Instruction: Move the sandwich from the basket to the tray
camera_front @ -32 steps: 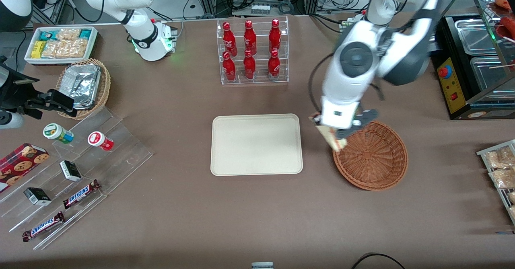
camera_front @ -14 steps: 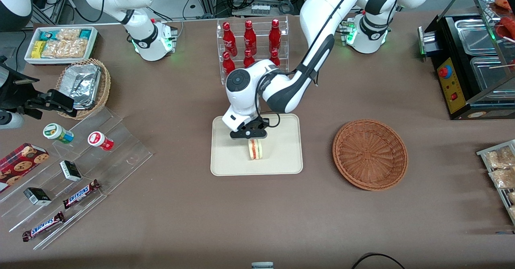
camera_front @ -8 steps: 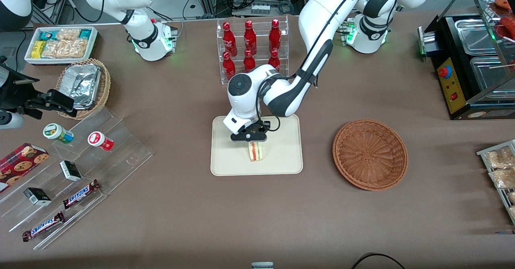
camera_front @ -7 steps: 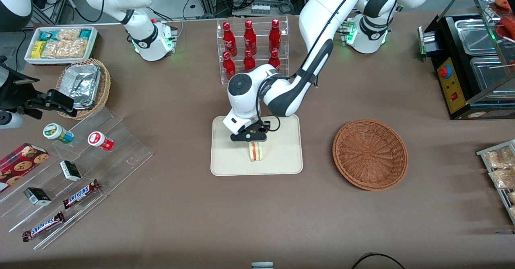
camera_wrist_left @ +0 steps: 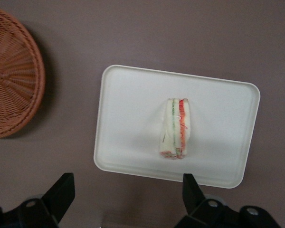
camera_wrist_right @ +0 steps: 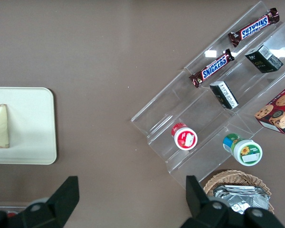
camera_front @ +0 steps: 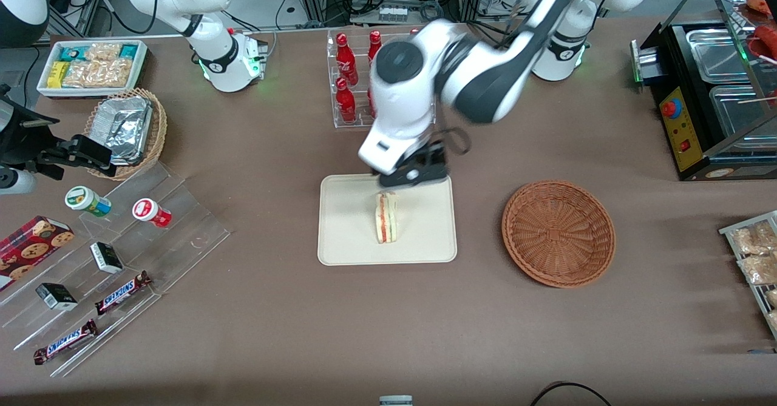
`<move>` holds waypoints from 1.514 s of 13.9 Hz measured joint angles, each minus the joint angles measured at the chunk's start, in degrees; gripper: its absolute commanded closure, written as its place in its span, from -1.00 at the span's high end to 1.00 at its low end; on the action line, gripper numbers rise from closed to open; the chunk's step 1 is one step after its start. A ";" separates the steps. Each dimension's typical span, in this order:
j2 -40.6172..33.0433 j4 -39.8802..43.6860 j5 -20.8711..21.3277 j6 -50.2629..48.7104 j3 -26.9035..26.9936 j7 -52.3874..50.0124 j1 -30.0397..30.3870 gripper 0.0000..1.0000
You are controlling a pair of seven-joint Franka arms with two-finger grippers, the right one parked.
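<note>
Now the sandwich point(camera_front: 386, 218) stands on its edge near the middle of the cream tray point(camera_front: 340, 248), alone there. Above it hovers the gripper point(camera_wrist_left: 125, 202), fingers spread apart and holding nothing. Nearby, the wicker basket point(camera_front: 558, 233) holds nothing.

We observe the sandwich point(camera_wrist_left: 175, 128) resting on the tray point(camera_wrist_left: 123, 118), near its middle, standing on edge with the red and green filling stripes facing the camera. The tray sits flat on the brown table point(camera_wrist_left: 156, 33). The basket point(camera_wrist_left: 12, 76) lies beside the tray, apart from it, only partly in frame. The gripper point(camera_wrist_left: 126, 202) hangs above the sandwich on the tray, its two fingers point(camera_wrist_left: 61, 192) spread wide and holding nothing.
</note>
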 measured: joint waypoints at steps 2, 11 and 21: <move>-3.76 -0.32 -0.08 -4.00 0.12 -0.47 2.62 1.00; -9.81 -0.99 -0.23 -9.74 0.52 -0.01 20.60 1.00; -15.40 -2.89 -2.98 -13.72 0.54 33.12 36.31 1.00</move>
